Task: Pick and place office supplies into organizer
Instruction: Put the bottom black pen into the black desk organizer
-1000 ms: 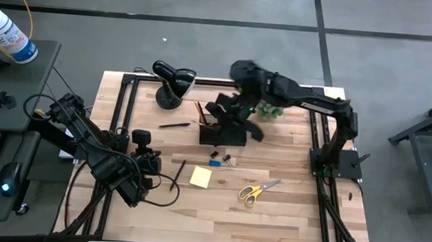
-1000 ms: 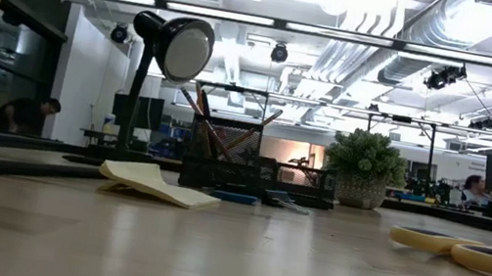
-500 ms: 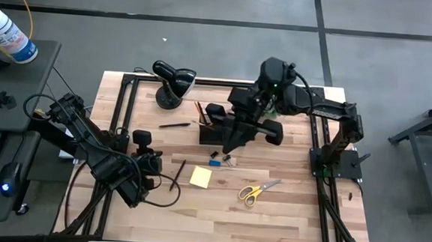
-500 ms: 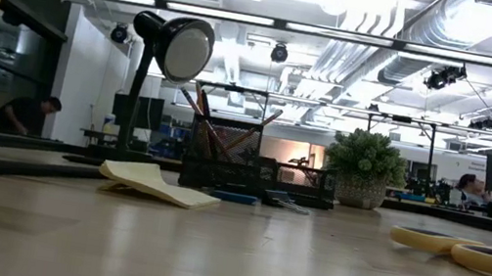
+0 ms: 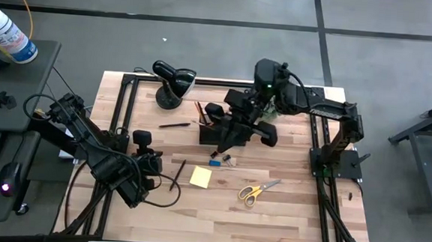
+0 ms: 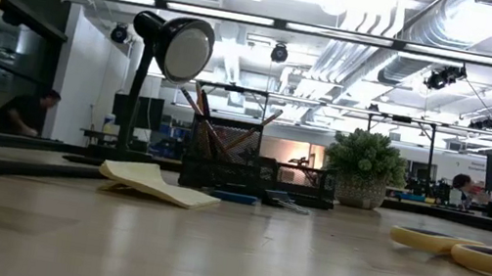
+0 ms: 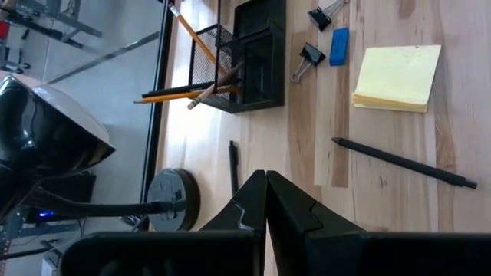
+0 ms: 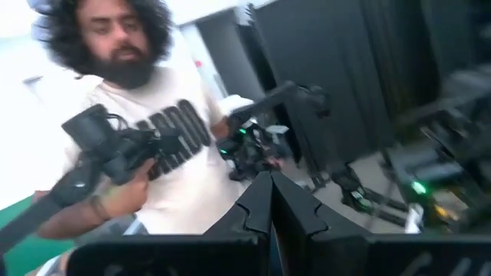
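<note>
Above the table's far middle, high view: right gripper (image 5: 226, 140) hangs over the black organizer (image 5: 221, 134), arm folded back toward its base. Finger state not readable here. Left gripper (image 5: 139, 178) waits well above the table at the near-left edge. Loose on the wood: blue block (image 5: 214, 163), black clips (image 5: 228, 160), sticky-note pad (image 5: 200, 177), yellow-handled scissors (image 5: 257, 191), a dark pen (image 5: 176, 175) and another pen (image 5: 174, 124) by the desk lamp (image 5: 172, 81).

Low view: organizer (image 6: 223, 160) stands with pencils (image 6: 211, 128) upright in its cup section; pad (image 6: 157, 183) in front, scissors (image 6: 466, 252) off to one side, potted plant (image 6: 363, 167) behind. No gripper in view.

Left wrist view: fingers (image 7: 288, 207) pressed together, nothing between them.

Right wrist view: fingers (image 8: 293, 203) meet tip to tip, empty; a person (image 8: 146, 146) beyond the table.

Judgement: between picks, most supplies not yet placed. Next move calls for spreading the left fingers and reaching out toward the dark pen by the sticky notes.
</note>
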`<state>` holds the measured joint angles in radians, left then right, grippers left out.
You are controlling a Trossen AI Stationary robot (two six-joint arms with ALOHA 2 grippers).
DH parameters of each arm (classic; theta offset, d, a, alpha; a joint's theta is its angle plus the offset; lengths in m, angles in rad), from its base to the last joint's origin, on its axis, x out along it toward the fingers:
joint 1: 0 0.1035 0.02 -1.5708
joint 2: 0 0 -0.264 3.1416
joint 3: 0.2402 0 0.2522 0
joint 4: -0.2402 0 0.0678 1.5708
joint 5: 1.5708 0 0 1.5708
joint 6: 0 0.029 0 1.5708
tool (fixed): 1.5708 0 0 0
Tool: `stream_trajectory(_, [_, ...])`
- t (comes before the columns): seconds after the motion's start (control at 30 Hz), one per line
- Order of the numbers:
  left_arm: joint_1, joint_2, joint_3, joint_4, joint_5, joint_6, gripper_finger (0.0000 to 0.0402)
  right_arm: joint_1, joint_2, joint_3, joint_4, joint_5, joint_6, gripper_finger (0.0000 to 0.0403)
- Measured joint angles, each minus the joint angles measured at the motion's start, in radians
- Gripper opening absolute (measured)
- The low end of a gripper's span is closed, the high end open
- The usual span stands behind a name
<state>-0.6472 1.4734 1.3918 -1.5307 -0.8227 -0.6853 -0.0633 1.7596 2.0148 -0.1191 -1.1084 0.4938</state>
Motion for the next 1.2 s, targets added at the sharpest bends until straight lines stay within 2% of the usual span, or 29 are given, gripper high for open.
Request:
stream_trajectory(0.07, [0.0, 0.0, 0.0, 0.002, -0.006, 0.0, 0.0001, -0.009, 0.0, 0.0, -0.132, 0.033, -0.088, 0.0005])
stream_trajectory(0.13, [0.0, 0.0, 0.0, 0.002, -0.009, 0.0, 0.0001, -0.02, 0.0, 0.0, -0.309, 0.115, -0.212, 0.0003])
stream_trajectory(0.2, [0.016, 0.002, 0.0, 0.0, -0.004, 0.001, 0.0001, -0.032, 0.0, 0.0, -0.506, 0.246, -0.347, 0.0003])
stream_trajectory(0.3, [0.057, 0.002, -0.019, 0.003, 0.054, 0.004, 0.0001, -0.042, 0.004, 0.0, -0.764, 0.524, -0.517, 0.0006])
stream_trajectory(0.37, [0.097, 0.002, -0.044, 0.015, 0.108, 0.029, 0.0001, -0.043, 0.014, 0.0, -0.88, 0.698, -0.575, 0.0005])
stream_trajectory(0.43, [0.138, 0.002, -0.074, 0.046, 0.171, 0.083, 0.0001, -0.043, 0.027, -0.002, -0.961, 0.812, -0.603, 0.0003])
stream_trajectory(0.5, [0.185, 0.002, -0.107, 0.11, 0.233, 0.159, 0.0001, -0.042, 0.038, -0.003, -1.011, 0.87, -0.616, 0.0002])
stream_trajectory(0.7, [0.311, 0.002, -0.174, 0.305, 0.391, 0.457, 0.0001, -0.041, 0.068, -0.002, -1.12, 0.895, -0.654, 0.001])
stream_trajectory(0.8, [0.36, 0.003, -0.183, 0.367, 0.454, 0.621, 0.0001, -0.041, 0.07, -0.002, -1.211, 0.9, -0.678, 0.0009])
stream_trajectory(0.93, [0.409, 0.003, -0.183, 0.421, 0.543, 0.785, 0.0001, -0.041, 0.07, -0.002, -1.238, 0.892, -0.719, 0.0002])
stream_trajectory(1.07, [0.445, 0.003, -0.183, 0.429, 0.584, 0.805, 0.0001, -0.041, 0.066, -0.03, -1.209, 0.861, -0.755, 0.0005])
stream_trajectory(1.2, [0.467, 0.003, -0.183, 0.432, 0.587, 0.743, 0.0001, -0.047, 0.023, -0.227, -1.111, 0.803, -0.761, 0.0002])
